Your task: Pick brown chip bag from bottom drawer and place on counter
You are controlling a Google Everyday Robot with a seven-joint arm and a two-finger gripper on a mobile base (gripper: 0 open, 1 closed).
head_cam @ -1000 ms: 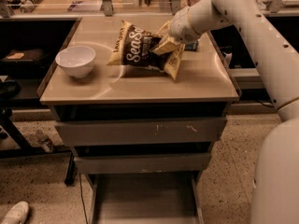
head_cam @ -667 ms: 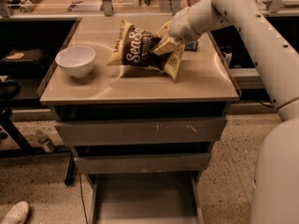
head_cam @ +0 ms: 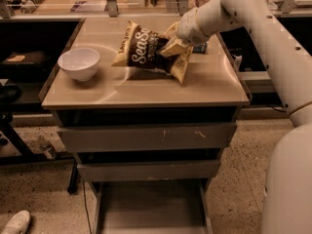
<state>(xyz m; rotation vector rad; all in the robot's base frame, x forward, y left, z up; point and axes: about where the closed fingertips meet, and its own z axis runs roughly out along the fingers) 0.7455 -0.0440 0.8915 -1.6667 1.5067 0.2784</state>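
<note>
Already clear of the bottom drawer (head_cam: 151, 206), the brown chip bag (head_cam: 144, 55) rests on the table (head_cam: 146, 92), its edge being released by the opening tool (head_cam: 171, 47).

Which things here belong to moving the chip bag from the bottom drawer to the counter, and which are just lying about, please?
Belong to the job: chip bag; counter it sits on; bottom drawer, pulled open; gripper, against the bag.
Just lying about: white bowl on the counter; small blue packet behind the gripper; shoe on the floor.
</note>
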